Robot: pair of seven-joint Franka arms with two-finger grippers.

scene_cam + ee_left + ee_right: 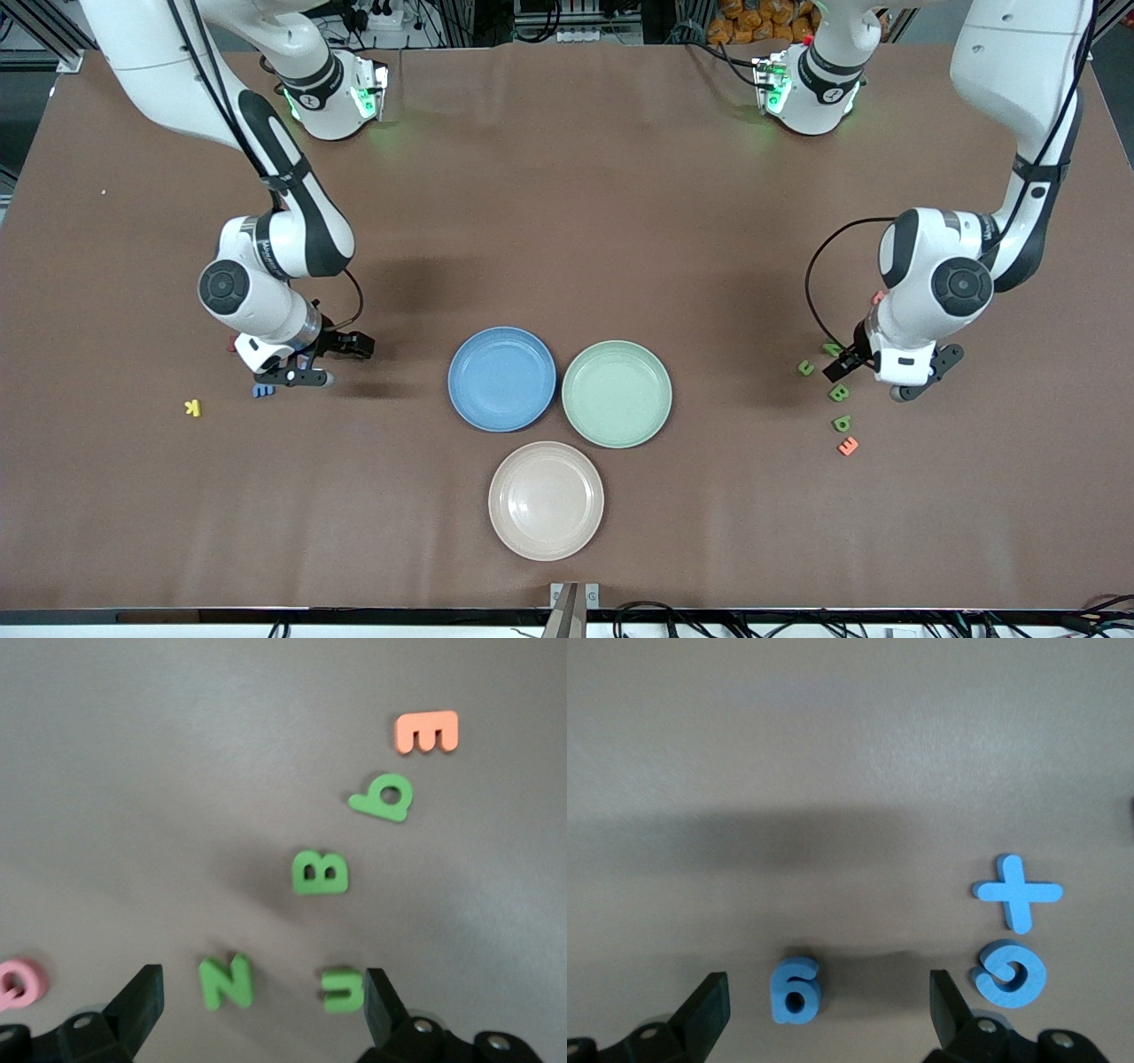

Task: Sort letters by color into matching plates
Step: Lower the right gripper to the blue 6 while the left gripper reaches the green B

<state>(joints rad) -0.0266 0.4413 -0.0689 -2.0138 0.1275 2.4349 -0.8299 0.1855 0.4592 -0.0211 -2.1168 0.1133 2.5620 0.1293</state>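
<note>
both grippers spread and empty: left gripper (257,1010) over green n (227,981), right gripper (824,1014) over blue 6 (796,990); blue plate (501,379) and green plate (617,393) mid-table. crowded neighbours could get bumped, thin foam could slip.

Right arm's wrist hides most of the blue letters (262,389) near the table's right-arm end; a dark red piece (231,344) beside it is too covered to identify. In the left wrist view the pink letter (18,983) is cut by the frame edge; left gripper (921,377) leaves the green N (831,349) in full view.
</note>
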